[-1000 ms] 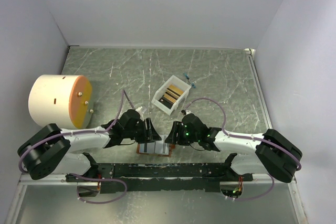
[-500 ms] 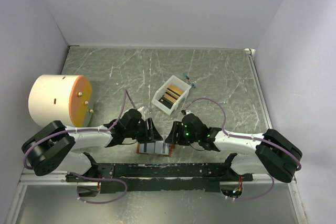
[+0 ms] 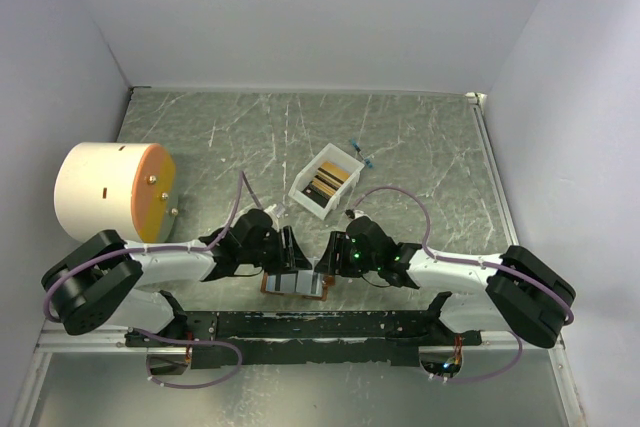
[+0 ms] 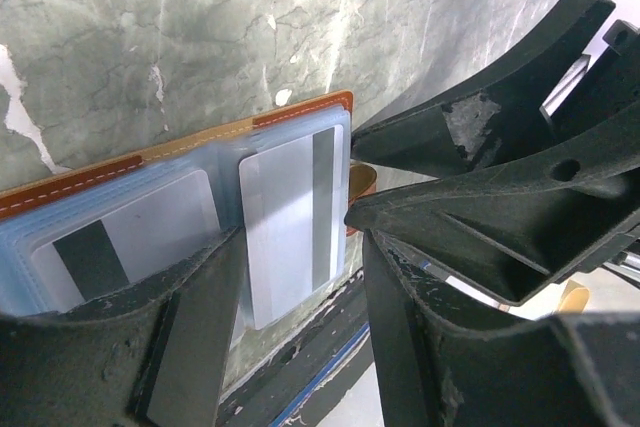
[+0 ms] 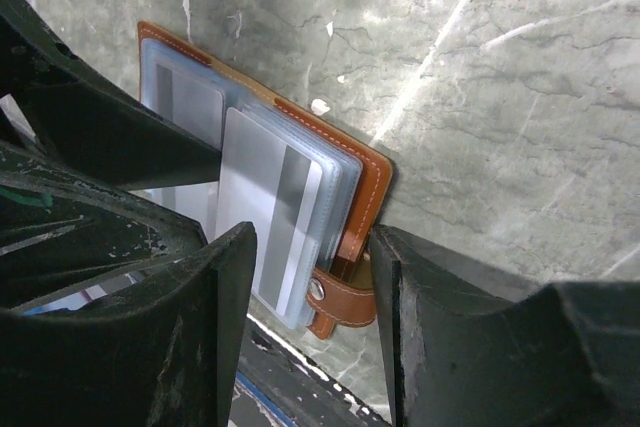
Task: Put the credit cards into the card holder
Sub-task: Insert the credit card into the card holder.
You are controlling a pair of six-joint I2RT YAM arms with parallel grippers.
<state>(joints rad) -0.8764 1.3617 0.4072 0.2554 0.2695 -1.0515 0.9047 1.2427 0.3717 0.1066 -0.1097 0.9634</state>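
Green table [image 3: 420,137] is carrying the open card holder [image 4: 180,162]; a pale card [image 4: 285,217] is poking out toward the near edge, between the parted, empty fingers of the left gripper [image 4: 300,257].

Left hand [image 3: 289,250] and right hand [image 3: 327,251] hem in the card holder [image 3: 297,284]

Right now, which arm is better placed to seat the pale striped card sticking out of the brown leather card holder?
Probably left: the pale striped card lies centred between the open fingers of the left gripper; the right gripper straddles the brown leather card holder at its snap-tab edge.
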